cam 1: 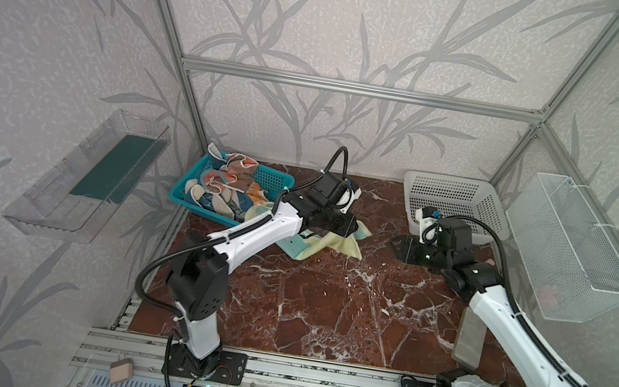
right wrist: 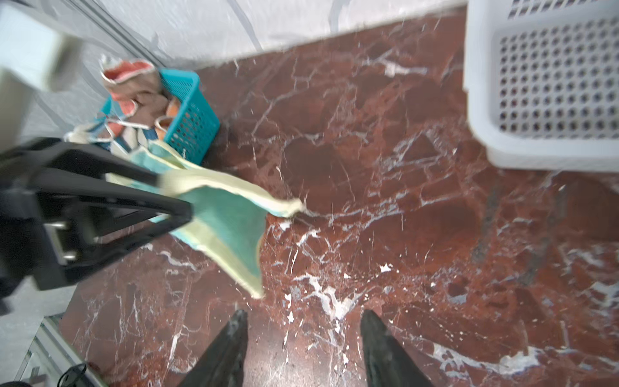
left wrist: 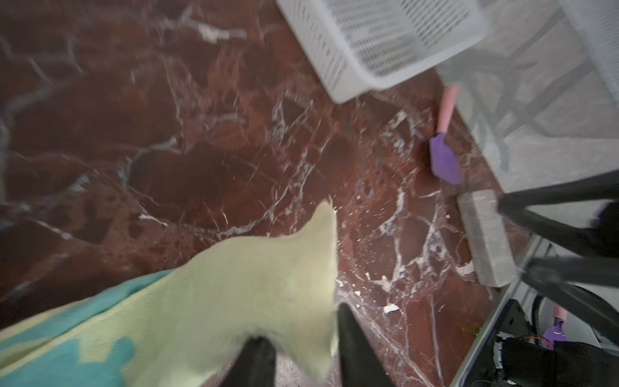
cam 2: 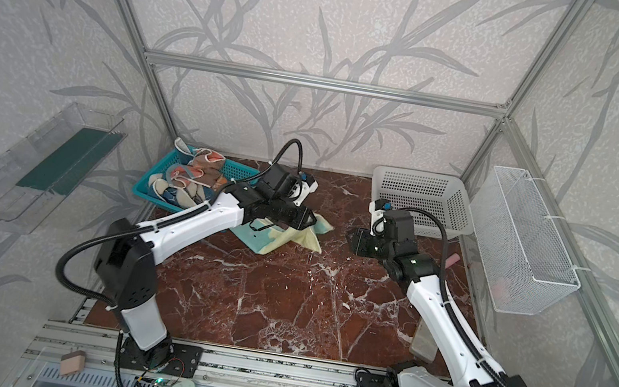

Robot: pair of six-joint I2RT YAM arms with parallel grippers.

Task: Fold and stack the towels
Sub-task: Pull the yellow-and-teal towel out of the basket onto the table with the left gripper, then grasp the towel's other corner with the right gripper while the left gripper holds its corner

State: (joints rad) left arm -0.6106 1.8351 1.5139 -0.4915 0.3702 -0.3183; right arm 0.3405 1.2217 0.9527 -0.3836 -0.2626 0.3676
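Marble tabletop [cam 1: 323, 310]: left end effector [left wrist: 301, 325] stretched forward, parted around towel [left wrist: 234, 284]; right end effector [right wrist: 304, 313] spread, empty.

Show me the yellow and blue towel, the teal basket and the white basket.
yellow and blue towel [cam 1: 335, 243]: in a top view, yellow part.
teal basket [right wrist: 191, 117]: in the right wrist view, side wall.
white basket [cam 1: 451, 191]: in a top view, far wall.

I log here: soft pastel-yellow towel with teal-blue patches [cam 1: 310, 245]; crumpled cloths in coral, brown, cream and blue [cam 1: 225, 185]; teal perforated plastic basket [cam 1: 187, 179]; white perforated plastic basket [cam 1: 446, 195]; dark-red marble-pattern tabletop with white veins [cam 1: 323, 310]; small spatula with purple blade and pink handle [left wrist: 443, 157].
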